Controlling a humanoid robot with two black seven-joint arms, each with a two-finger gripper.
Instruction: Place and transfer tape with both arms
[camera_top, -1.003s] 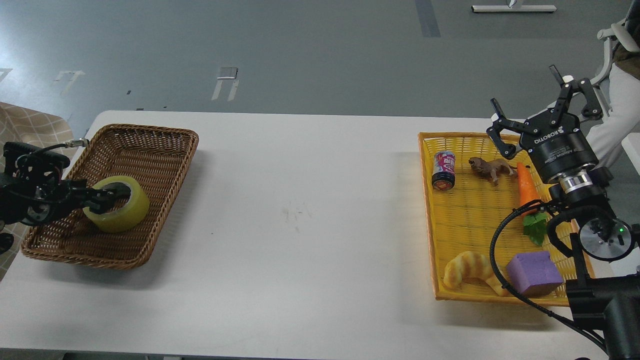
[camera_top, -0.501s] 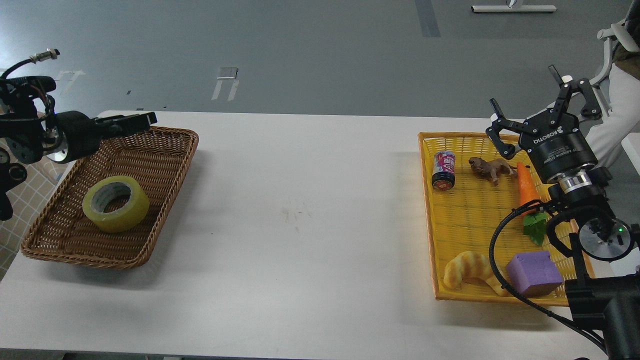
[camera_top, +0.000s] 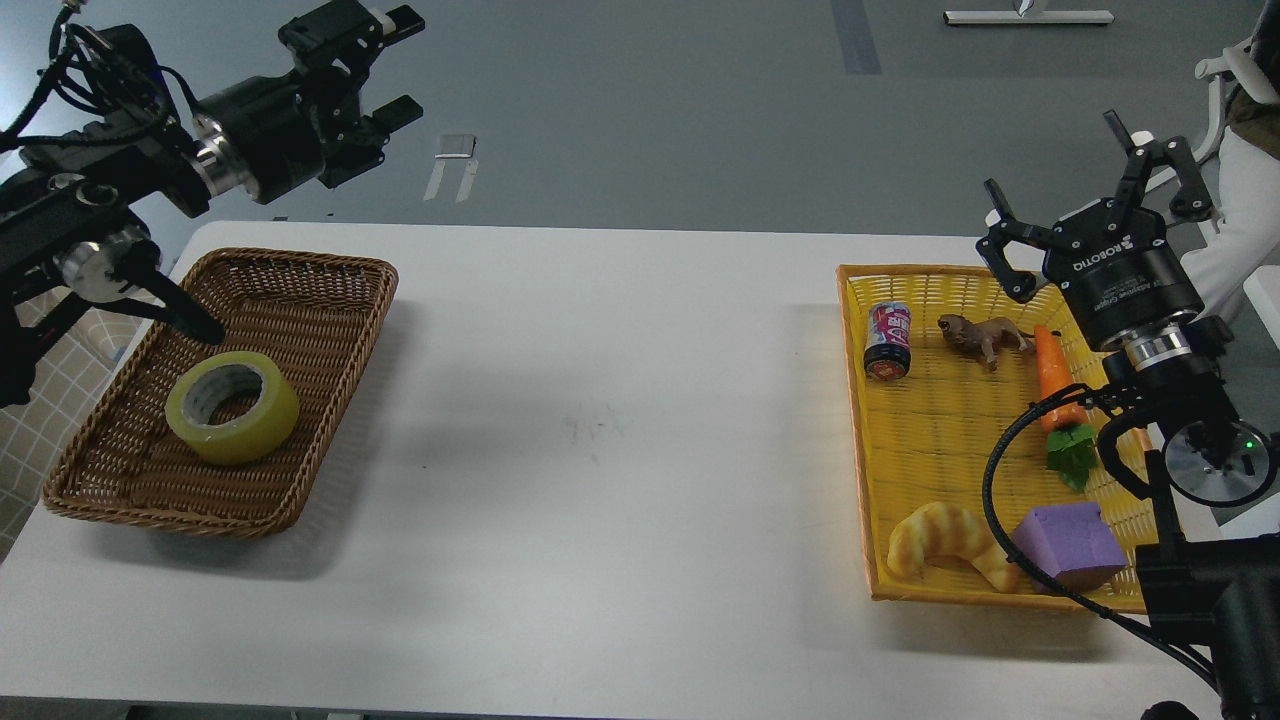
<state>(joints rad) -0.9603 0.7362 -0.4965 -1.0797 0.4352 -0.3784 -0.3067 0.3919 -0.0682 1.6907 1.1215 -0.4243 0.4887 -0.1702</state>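
The tape, a thick yellow roll with a grey-white core, lies flat in the brown wicker basket at the table's left. My left gripper is open and empty, raised high above the basket's far edge, well clear of the tape. My right gripper is open and empty, held above the far right corner of the yellow tray.
The yellow tray holds a can, a toy animal, a carrot, a croissant toy and a purple block. The white table lies bare between basket and tray.
My left gripper let go of the tape in the basket, then rose up and to the right, opening. The tape stayed put. My right gripper lifted slightly.
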